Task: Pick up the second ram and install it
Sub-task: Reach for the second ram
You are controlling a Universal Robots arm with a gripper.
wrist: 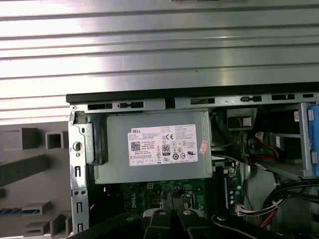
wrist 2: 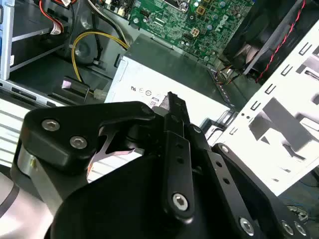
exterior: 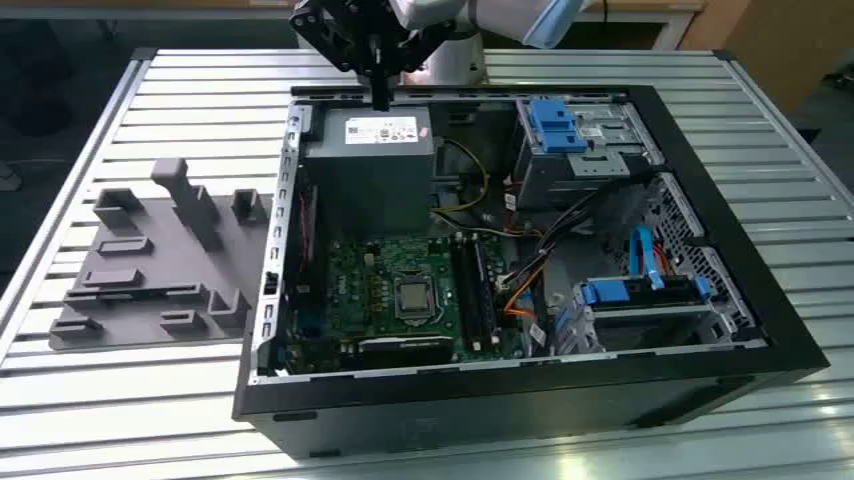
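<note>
Black hand (wrist 2: 172,99), tips pressed together, over open case (exterior: 507,412) (grey power supply (exterior: 367,165), green motherboard (exterior: 380,290) inside)

table (exterior: 200,110) silver, ribbed | case (exterior: 534,410) black | PSU (exterior: 367,180) grey, white label | motherboard (exterior: 380,290) green | drive caddies (exterior: 551,125) blue | fixture (exterior: 200,262) plain grey | gripper (exterior: 382,98) black | cables (wrist 2: 94,36) yellow | wires (exterior: 514,290) orange | fan lead (wrist 2: 281,37) red and black, twisted
</note>
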